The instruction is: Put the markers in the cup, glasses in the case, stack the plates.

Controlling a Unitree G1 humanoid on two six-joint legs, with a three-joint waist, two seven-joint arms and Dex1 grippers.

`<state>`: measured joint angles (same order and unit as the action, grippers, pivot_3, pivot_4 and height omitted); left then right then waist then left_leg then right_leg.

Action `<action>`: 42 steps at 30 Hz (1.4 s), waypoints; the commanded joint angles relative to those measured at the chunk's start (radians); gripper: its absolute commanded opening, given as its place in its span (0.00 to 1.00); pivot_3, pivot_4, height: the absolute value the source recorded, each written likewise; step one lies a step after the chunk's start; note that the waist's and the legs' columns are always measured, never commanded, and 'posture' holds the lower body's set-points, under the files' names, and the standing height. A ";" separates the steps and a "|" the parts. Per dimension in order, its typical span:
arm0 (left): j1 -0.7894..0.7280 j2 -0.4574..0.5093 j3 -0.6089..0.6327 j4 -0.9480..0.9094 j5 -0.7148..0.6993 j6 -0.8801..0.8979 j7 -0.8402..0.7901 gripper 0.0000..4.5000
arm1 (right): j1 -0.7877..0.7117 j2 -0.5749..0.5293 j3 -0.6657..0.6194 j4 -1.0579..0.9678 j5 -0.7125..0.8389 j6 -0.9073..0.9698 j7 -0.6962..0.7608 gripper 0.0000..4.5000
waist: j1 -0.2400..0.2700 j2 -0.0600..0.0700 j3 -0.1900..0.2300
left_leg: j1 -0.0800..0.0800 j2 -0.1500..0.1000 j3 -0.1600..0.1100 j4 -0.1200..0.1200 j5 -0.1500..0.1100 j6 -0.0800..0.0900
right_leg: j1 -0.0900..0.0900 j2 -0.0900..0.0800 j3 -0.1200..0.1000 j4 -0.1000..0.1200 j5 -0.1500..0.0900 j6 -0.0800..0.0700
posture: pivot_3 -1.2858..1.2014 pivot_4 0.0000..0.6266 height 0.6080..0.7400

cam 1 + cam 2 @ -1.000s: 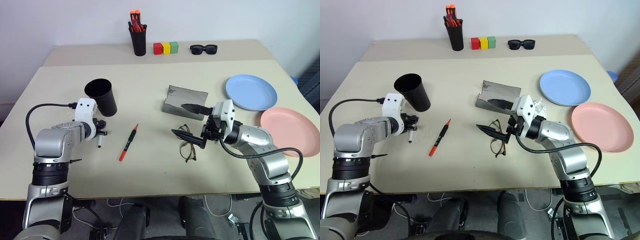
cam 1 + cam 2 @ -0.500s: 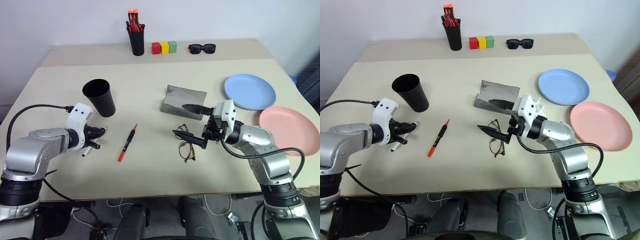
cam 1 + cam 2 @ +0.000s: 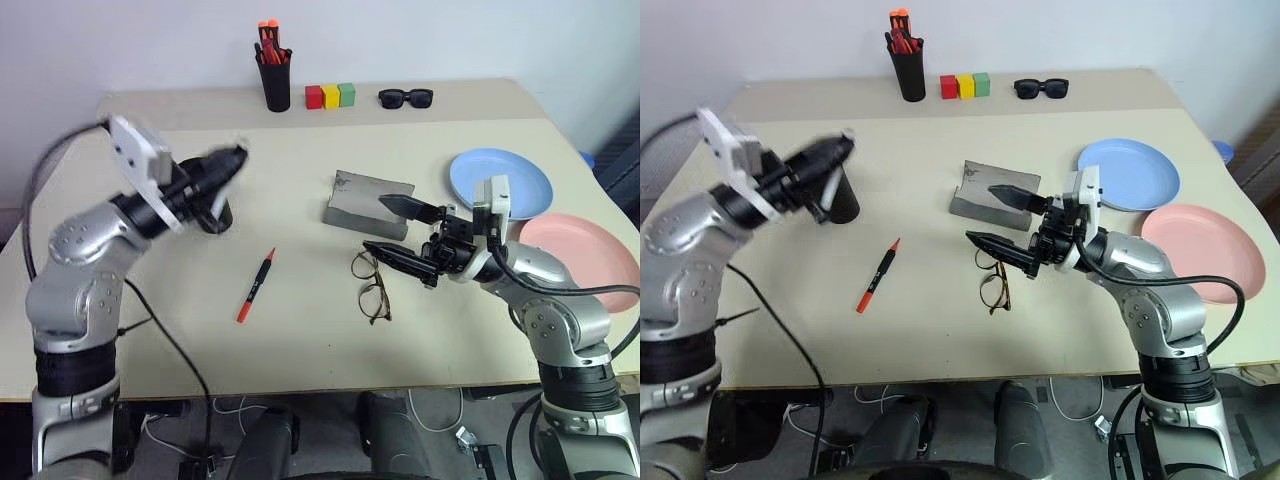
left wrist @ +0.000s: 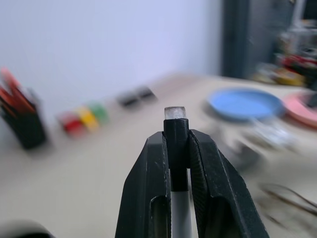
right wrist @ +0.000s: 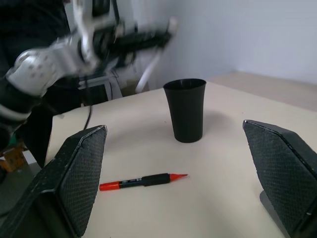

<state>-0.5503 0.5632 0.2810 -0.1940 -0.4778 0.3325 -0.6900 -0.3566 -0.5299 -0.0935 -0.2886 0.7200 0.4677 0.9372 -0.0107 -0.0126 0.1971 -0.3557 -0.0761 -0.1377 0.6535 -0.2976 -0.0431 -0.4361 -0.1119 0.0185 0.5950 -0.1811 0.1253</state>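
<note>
Not much of the tidying is done yet, as far as I can see. The left gripper is up in the air above the table. Its two black fingers are pressed tight on the black marker, and the pale tip sticks out past them. The black cup stands on the table below and close to that gripper, and I cannot see anything inside it. I think the marker is about to go in there.

The red marker lies flat on the table, a little way in front of the cup. Nobody is touching it. So one marker is in a grip and one is waiting.

The right gripper has its fingers spread wide, and it holds nothing. It hangs well above the wire glasses, which lie open on the table. One finger is over them and the other reaches over the grey case. The case sits just behind the glasses with its flap up. The glasses are not in it yet.

The blue plate and the pink plate lie side by side on the right, near each other but not stacked. That job is still left too.
</note>
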 commanded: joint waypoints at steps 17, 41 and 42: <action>-0.260 -0.065 0.088 0.780 0.119 -0.749 0.056 0.01 | -0.025 0.010 0.010 -0.035 -0.068 -0.070 -0.036 1.00 | -0.001 0.000 0.000 | 0.000 -0.001 0.000 0.000 0.000 0.000 | 0.000 0.000 0.000 0.000 0.001 0.001 | 0.52 0.24 1.00; -0.165 -0.130 0.030 0.700 0.060 -0.676 0.006 0.99 | -0.030 0.010 0.022 -0.032 -0.088 -0.083 -0.049 1.00 | -0.002 -0.001 0.000 | -0.001 -0.001 0.000 0.001 0.000 0.000 | 0.000 0.000 0.000 0.000 0.001 0.002 | 0.52 0.24 1.00; -0.153 -0.130 0.019 0.642 0.049 -0.626 0.010 0.99 | -0.030 0.010 0.022 -0.032 -0.088 -0.083 -0.049 1.00 | -0.002 -0.001 0.000 | -0.001 -0.001 0.000 0.001 0.000 0.000 | 0.000 0.000 0.000 0.000 0.001 0.002 | 0.52 0.24 1.00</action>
<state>-0.7011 0.4255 0.3171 0.5541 -0.4049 -0.3544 -0.6864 -0.3718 -0.5206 -0.0604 -0.2842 0.6281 0.4050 0.8899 -0.0125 -0.0134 0.1967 -0.3565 -0.0766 -0.1383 0.6542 -0.2975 -0.0431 -0.4364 -0.1120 0.0185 0.5951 -0.1800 0.1270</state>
